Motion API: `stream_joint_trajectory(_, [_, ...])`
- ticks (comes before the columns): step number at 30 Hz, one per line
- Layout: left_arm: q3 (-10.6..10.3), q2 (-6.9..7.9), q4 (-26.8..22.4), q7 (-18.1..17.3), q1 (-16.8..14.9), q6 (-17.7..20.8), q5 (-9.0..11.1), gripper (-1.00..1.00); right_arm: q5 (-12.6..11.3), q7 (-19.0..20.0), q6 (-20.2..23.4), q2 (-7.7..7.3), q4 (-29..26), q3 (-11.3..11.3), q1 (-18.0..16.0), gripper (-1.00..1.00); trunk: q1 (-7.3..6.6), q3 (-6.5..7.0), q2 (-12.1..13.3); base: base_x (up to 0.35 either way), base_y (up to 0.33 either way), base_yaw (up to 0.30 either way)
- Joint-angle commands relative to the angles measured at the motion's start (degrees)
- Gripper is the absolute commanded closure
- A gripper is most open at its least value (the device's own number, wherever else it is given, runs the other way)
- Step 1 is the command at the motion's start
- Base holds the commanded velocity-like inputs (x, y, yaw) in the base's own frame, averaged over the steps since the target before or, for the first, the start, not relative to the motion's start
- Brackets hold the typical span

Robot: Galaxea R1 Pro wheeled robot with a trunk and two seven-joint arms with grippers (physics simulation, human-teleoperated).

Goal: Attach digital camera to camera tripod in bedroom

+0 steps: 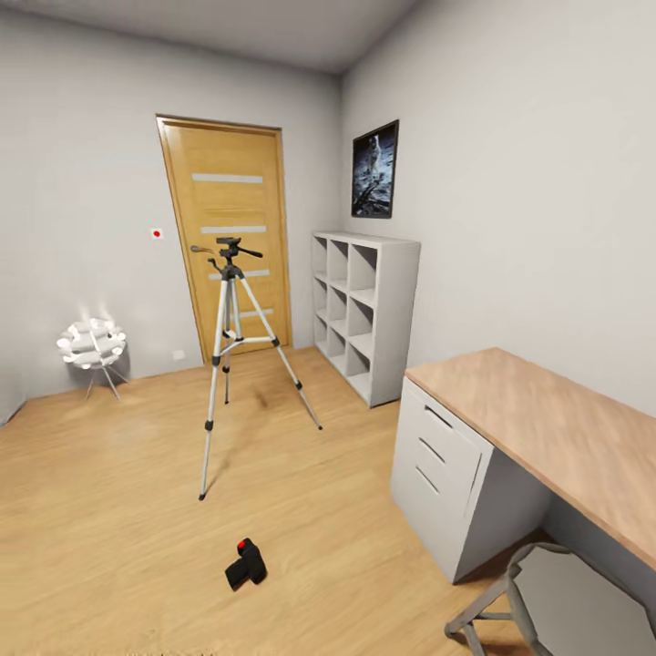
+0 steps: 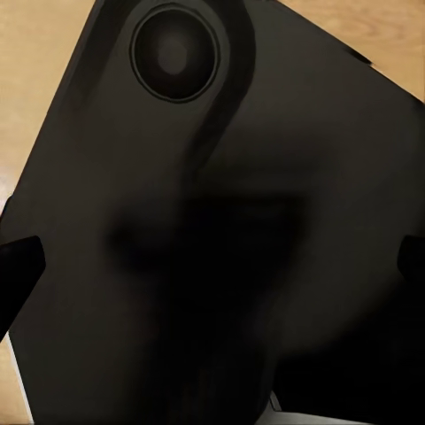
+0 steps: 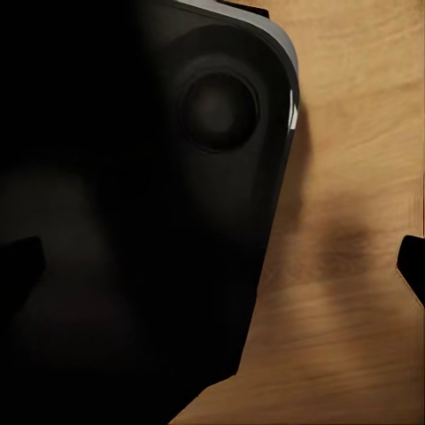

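The bedroom has a light wood plank floor (image 1: 118, 510) running wall to wall, pale grey walls and a white ceiling. In the far wall stands an oak door with frosted horizontal strips (image 1: 228, 239), and a small white wall plate with a red dot (image 1: 157, 233) sits just beside its frame. On the right wall hangs a black-framed picture (image 1: 375, 169), above a white cubby shelf unit (image 1: 363, 312) that stands on the floor in the corner near the door. A small white spiky-ball lamp on thin legs (image 1: 92, 346) glows by the far wall, well apart from the other things.

The tall camera tripod with silver metal legs, black joints and a black head with a side handle (image 1: 233, 351) stands upright on the planks in the middle of the room, legs spread, in front of the door. The small chunky black digital camera with a red dot (image 1: 245, 564) lies on the floor nearer the viewer, apart from the tripod's closest foot.

At the right a light wooden tabletop (image 1: 565, 437) rests on a white drawer unit (image 1: 446, 469), with a grey chair (image 1: 560, 601) just beside it.

In each wrist view a dark robot body panel with a round recess blocks most of the sight, above wood flooring. The left end effector (image 2: 212, 257) and the right end effector (image 3: 217, 261) show only dark fingertip edges at the frame sides, standing wide apart with nothing between them.
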Motion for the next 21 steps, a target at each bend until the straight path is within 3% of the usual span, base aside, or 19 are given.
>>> stream_joint_trajectory(1, [0.12, -0.02, -0.06, 0.0, 0.01, -0.08, 0.1, -1.0, 0.39, -0.05, -0.05, -0.01, 0.01, 0.39, -0.02, -1.0, 0.0, -0.05, -0.03, 0.0, 0.0, 0.291])
stream_joint_trajectory(13, [-0.1, 0.05, -0.06, -0.08, 0.01, -0.01, -0.17, -1.0, 0.31, -0.05, -0.05, 0.08, 0.01, 0.3, -0.02, -1.0, 0.0, -0.05, -0.03, 0.066, 0.0, 0.278])
stream_joint_trajectory(21, [-0.56, 0.01, -0.06, -0.16, 0.01, 0.09, -0.55, -1.0, 0.23, -0.05, -0.1, 0.04, 0.01, 0.3, -0.02, -1.0, 0.0, -0.05, -0.03, 0.302, 0.0, 0.043])
